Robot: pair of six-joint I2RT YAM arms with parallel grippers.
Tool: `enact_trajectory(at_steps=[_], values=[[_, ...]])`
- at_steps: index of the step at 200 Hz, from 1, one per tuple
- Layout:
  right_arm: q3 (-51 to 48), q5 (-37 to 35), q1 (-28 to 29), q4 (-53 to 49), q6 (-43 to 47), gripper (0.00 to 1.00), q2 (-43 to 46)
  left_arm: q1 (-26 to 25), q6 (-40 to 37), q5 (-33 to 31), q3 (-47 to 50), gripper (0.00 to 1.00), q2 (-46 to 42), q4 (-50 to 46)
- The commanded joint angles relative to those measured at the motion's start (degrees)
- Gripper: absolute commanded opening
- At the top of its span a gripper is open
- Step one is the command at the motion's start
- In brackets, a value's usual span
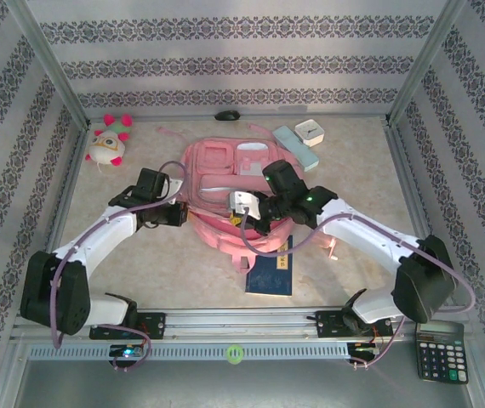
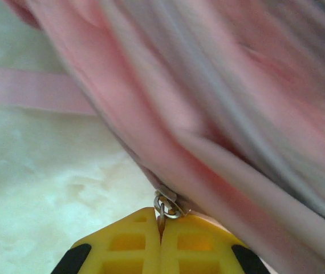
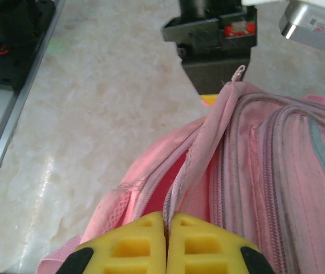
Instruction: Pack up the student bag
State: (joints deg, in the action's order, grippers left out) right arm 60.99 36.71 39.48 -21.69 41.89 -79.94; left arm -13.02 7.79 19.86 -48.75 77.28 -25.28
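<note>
Pink student bag (image 1: 213,174) with paler pink pockets. Cream, marbled table (image 1: 166,272). Grey-striped walls (image 1: 225,68) with dark ornamental bands.

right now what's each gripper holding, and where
Left gripper: large pink fabric backpack by its metal zipper pull; right gripper: its opened zipper edge.

I have both arms reaching inward from their bases, elbows out, wrists turned toward each other. My left gripper (image 1: 174,214) has its yellow fingers (image 2: 128,245) pressed together, pinching a metal zipper pull (image 2: 167,204). My right gripper (image 1: 244,221) is closed too, its fingers (image 3: 134,245) clamping the student bag (image 3: 276,171) at its zipper edge.
</note>
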Motion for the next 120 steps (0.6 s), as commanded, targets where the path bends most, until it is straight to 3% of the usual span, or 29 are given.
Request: enact_trajectory(at_steps=[1, 70, 86, 103, 120], values=[[2.5, 6.24, -0.71, -5.87, 3.38, 0.0, 5.09, 4.2, -0.96, -4.34, -3.43, 0.0, 2.88, 4.93], [3.94, 8.02, -2.61, -9.1, 3.94, 0.0, 9.46, 7.02, 0.51, -1.37, -10.56, 0.0, 15.31, 11.34], [4.28, 6.56, -2.59, -8.38, 3.95, 0.0, 8.33, 6.95, 1.33, -1.03, -9.77, 0.15, 13.82, 12.26], [5.8, 5.72, -1.96, -7.84, 4.38, 0.0, 6.1, 6.99, 1.44, -1.7, -8.21, 0.38, 9.59, 11.92], [8.09, 4.69, -0.4, -7.53, 5.32, 0.0, 3.1, 7.17, 1.51, -3.63, -7.11, 0.46, 4.09, 9.18]])
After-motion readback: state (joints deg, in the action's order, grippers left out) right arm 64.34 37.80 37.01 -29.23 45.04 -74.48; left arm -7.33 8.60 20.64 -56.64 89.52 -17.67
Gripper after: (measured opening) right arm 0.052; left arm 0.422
